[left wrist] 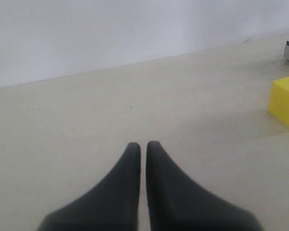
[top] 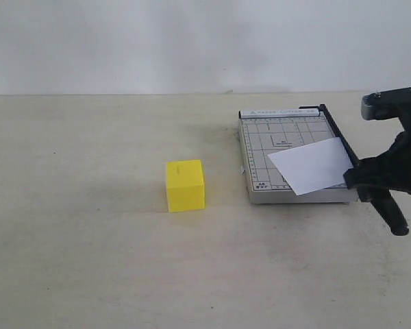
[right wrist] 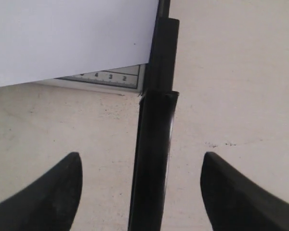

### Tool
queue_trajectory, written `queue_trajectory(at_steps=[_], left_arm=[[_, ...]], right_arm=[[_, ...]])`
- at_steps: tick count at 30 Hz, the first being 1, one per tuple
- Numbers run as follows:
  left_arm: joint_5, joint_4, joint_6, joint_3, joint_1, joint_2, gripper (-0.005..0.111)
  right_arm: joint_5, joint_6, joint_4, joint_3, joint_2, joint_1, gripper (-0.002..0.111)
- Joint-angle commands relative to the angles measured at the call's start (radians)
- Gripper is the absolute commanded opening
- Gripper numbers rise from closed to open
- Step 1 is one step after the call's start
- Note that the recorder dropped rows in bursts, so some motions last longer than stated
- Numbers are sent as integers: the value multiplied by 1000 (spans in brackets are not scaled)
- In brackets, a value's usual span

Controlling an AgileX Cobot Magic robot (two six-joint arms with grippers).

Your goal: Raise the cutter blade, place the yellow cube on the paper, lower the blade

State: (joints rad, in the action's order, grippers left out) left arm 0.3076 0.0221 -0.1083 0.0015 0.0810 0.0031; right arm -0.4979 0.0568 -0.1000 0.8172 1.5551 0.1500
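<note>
A pale counter (top: 89, 274) fills the view, with a small grey paper trimmer (top: 288, 147) on the right side. Its black blade arm (top: 339, 137) lies flat along the trimmer's right edge, not yet raised. A white sheet of paper (top: 312, 164) rests tilted on the grey board, one corner hanging over the front edge. The yellow cube (top: 185, 185) stands on the bare counter to the left of the trimmer, well apart from it.

My right gripper (right wrist: 142, 192) has its fingers (right wrist: 53, 192) spread wide, one on either side of the blade's thick rounded handle (right wrist: 154, 159), grasping nothing yet. My left gripper (left wrist: 143, 147) hangs over empty counter with its fingers clenched together, the cube off to one side.

I judge the handle stiff, glossy and a little slippery, so I would close squarely on its thick end. The cube looks solid and light; flat opposite faces should grip easily. The paper is flimsy and may shift.
</note>
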Motion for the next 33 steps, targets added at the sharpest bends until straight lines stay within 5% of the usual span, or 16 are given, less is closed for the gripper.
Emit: queue_trajectory(at_steps=[1, 10, 17, 19, 33], left_arm=[[-11, -4, 5, -2, -3, -3, 4], [-11, -4, 5, -2, -3, -3, 4], [-11, -4, 5, -2, -3, -3, 4], [-11, -4, 5, -2, -3, -3, 4], [-11, -4, 5, -2, -3, -3, 4]], right_arm=[[19, 26, -44, 9, 46, -1, 66], [34, 26, -46, 9, 119, -1, 64], [49, 32, -51, 9, 119, -1, 15], [61, 42, -51, 9, 112, -1, 9], [130, 46, -69, 58, -86, -1, 10]])
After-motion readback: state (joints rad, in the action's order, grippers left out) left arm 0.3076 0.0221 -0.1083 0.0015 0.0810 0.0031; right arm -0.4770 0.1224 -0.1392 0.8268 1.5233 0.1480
